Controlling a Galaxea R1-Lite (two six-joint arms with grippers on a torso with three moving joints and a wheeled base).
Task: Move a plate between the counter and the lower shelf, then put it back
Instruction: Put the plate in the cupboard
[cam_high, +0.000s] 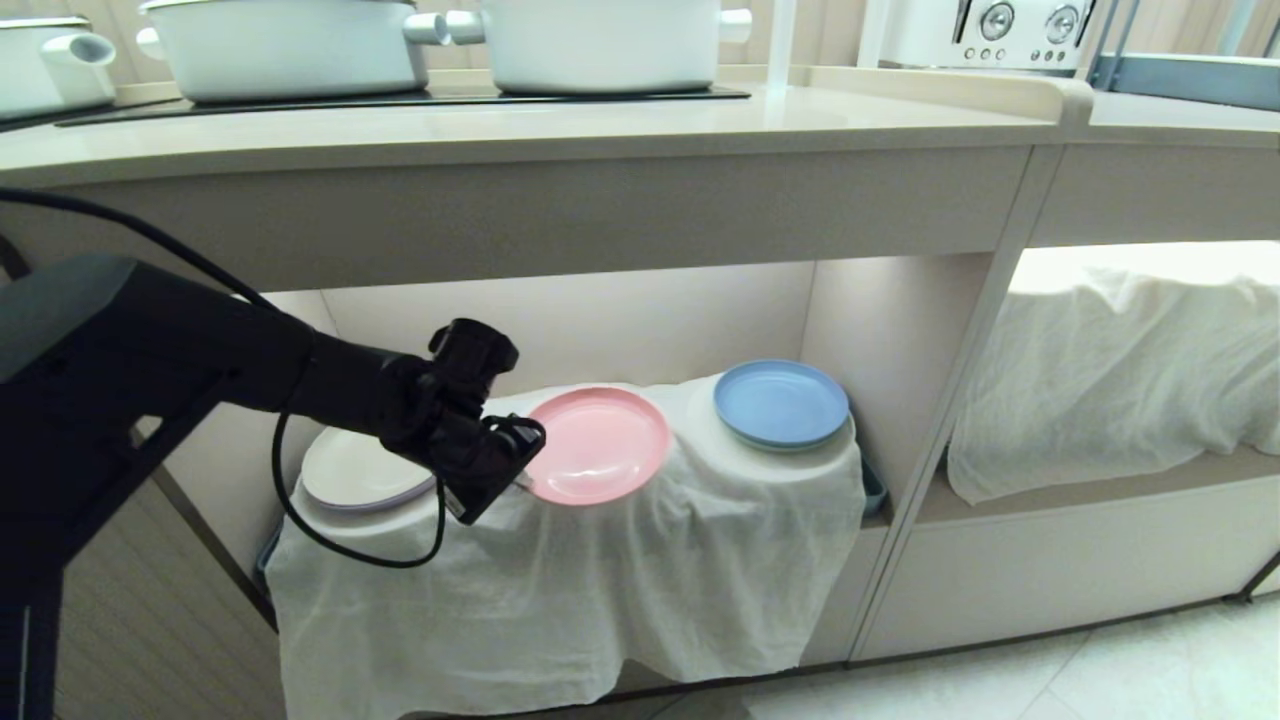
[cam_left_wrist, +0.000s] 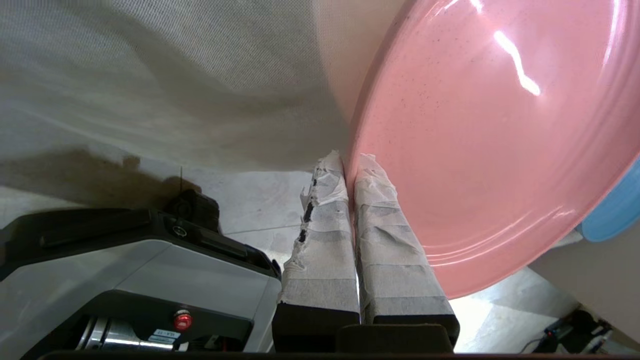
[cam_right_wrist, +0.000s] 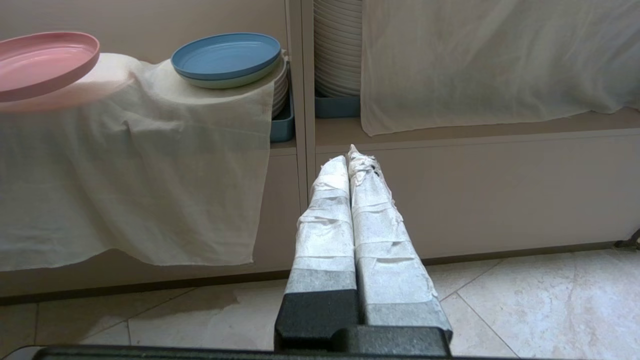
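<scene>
The left gripper (cam_high: 522, 462) pinches the pink plate (cam_high: 598, 444) at its 9 o'clock rim, lifted off the lower shelf (cam_high: 560, 330); next, lower it onto the white cloth and let go.

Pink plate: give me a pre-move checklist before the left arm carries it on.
1. Grip: left gripper shut on the pink plate's rim: ok.
2. Lift: in the right wrist view the plate is tilted, its outer edge off the white cloth; whether it is fully clear: cannot tell.
3. Neighbours: blue plate and cream plate apart from it: ok.
4. Headroom: counter edge hangs over the shelf: not ok for a straight lift.
5. Landing spot: white cloth free between the cream and blue plates: ok.
6. Right gripper shut, low, away from the shelf: ok.
</scene>
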